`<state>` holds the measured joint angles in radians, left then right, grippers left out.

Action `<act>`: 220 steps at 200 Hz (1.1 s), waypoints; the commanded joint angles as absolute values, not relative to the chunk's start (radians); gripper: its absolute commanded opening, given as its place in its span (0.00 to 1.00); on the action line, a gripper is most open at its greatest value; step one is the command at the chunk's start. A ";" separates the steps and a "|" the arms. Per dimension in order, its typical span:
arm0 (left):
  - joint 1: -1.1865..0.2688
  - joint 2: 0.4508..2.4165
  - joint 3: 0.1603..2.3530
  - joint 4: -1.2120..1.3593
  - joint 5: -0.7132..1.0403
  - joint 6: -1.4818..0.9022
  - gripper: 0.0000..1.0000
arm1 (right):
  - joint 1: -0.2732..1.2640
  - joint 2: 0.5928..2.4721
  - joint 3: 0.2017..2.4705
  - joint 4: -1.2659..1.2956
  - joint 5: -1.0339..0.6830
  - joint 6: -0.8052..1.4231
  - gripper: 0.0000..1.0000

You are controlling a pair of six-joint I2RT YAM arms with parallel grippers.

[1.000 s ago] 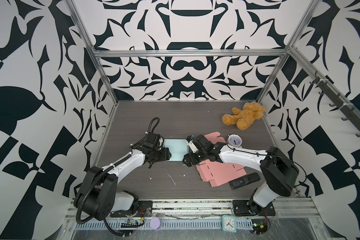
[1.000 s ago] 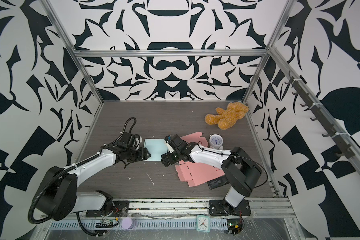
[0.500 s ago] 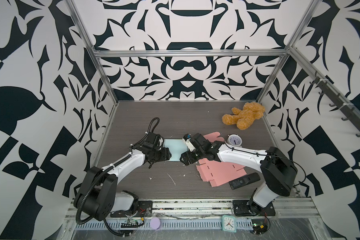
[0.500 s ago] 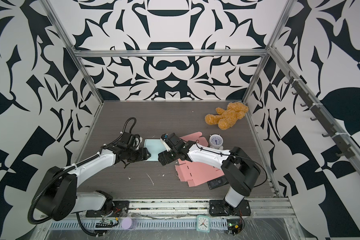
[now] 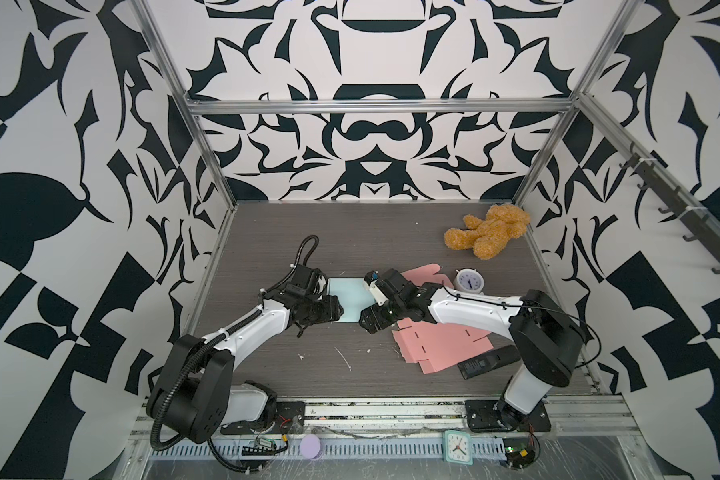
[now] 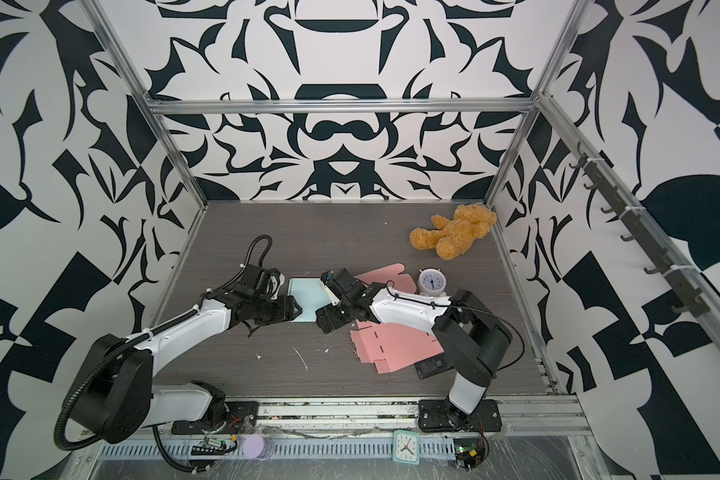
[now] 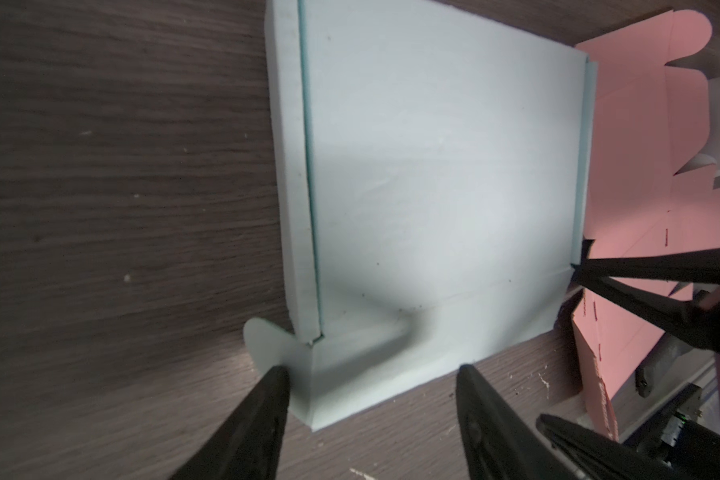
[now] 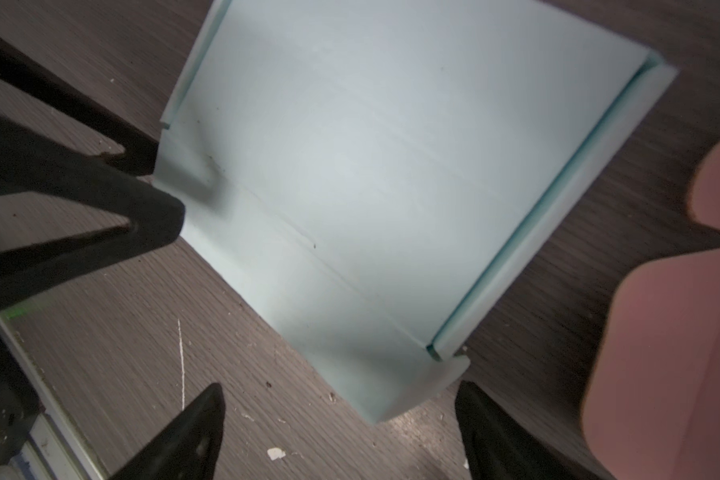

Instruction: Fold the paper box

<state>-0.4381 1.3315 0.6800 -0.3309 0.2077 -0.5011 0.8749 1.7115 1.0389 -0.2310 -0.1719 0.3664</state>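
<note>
The left tool [image 5: 341,311] is seen low over the table [image 5: 292,232], its jaws standing apart and clamped on nothing. In the left wrist view one fingertip [image 7: 267,399] is set against the small rounded tab at the box's near corner. Just beside it, about the middle of the table, the pale blue paper box [image 5: 349,293] lies partly formed: narrow side strips are folded along both edges, and the near flap is bent up a little along its scored line. At the other near corner the right tool [image 5: 366,323] is placed, jaws likewise wide and empty. Further right, pink flat blanks [image 5: 441,345] are spread, with a small clock [image 5: 469,282] and a dark remote [image 5: 489,361] near them and a teddy bear [image 5: 489,232] at the far corner. The box is judged to be thin card: light, easily slid on the table, readily dented. It is best taken by the near flap close to the crease, at both corners together, so that it is bent along the score and not buckled.
</note>
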 commanded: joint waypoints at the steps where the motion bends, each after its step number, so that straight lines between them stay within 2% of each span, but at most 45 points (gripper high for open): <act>1: -0.440 1.327 0.661 -0.315 0.230 -0.508 0.67 | 0.883 1.718 1.074 -0.217 -0.179 0.365 0.89; 220: -0.448 1.237 0.634 -0.313 0.269 -0.549 0.66 | 0.920 1.677 1.060 -0.212 -0.159 0.388 0.89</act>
<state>-0.4416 1.2312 0.6334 -0.3000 0.2550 -0.5365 0.9104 1.7245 1.0473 -0.2279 -0.1707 0.3878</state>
